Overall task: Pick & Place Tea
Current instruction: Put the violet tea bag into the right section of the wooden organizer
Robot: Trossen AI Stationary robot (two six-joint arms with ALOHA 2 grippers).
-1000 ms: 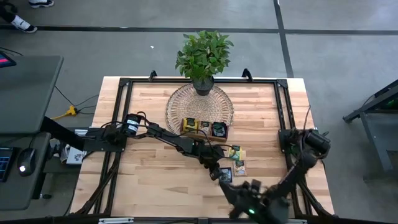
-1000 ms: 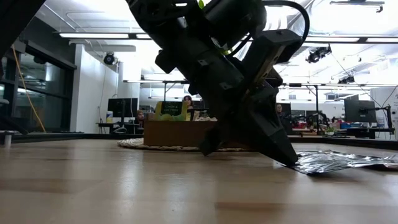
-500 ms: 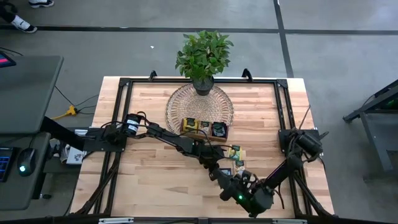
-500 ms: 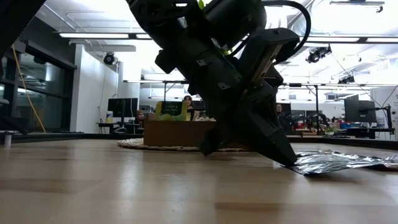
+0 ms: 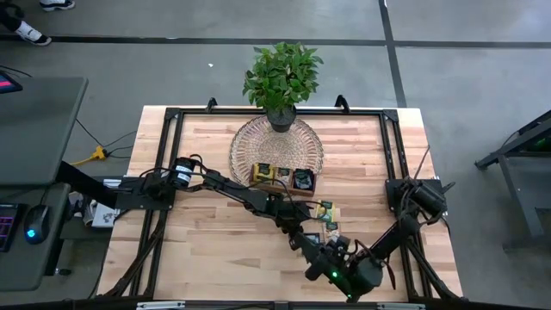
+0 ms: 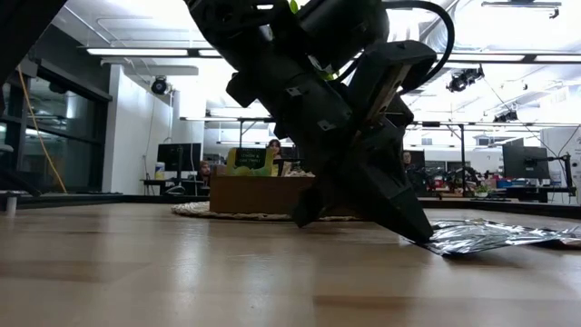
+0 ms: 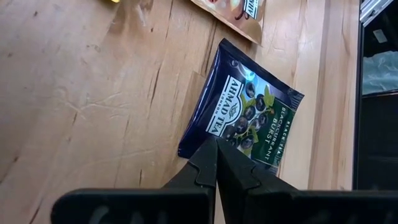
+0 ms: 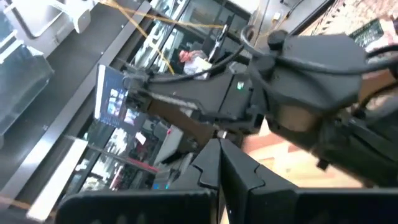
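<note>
A: What is the biggest thing here?
B: The pale wooden slatted table (image 5: 207, 250) in its black frame. At its far edge sits a round woven wicker mat (image 5: 275, 142) bearing a leafy green potted plant (image 5: 282, 76) and a brown wooden tray (image 5: 283, 178) holding several sachets.

A: And the arms?
B: The left arm reaches from the table's left side across to the near right part. The left gripper (image 7: 216, 149) has its fingers pressed together, the tip down at the table on the corner of a dark blue square foil tea sachet (image 7: 245, 115) that lies flat on the wood. I cannot tell whether the corner is pinched.

A: The right one?
B: The right gripper (image 8: 219, 148) is also closed, with nothing in it. It is raised well above the table near the front edge, just beside the left arm's wrist.

A: Any other tea?
B: A few yellow-green and dark loose sachets (image 5: 327, 220) lie flat between the tray and the blue one.
</note>
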